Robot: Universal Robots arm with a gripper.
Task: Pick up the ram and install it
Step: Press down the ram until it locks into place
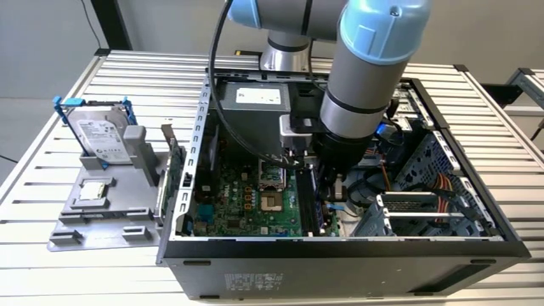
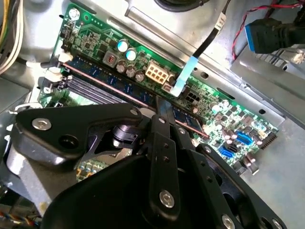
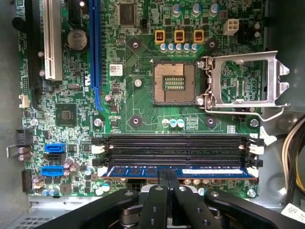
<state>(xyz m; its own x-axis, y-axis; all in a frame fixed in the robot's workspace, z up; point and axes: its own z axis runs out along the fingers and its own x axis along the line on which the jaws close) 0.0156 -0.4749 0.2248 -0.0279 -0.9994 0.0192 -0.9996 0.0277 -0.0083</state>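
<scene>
First wrist view: hand (image 3: 167, 177) meets slotted ram (image 3: 176, 171).

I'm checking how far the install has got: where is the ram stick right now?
The ram sits in the motherboard's memory slot nearest the gripper, beside the empty black slots in the first wrist view.

The arm (image 1: 364, 76) reaches straight down, its claw (image 3: 167, 177) with fingers pressed together at the tips
</scene>
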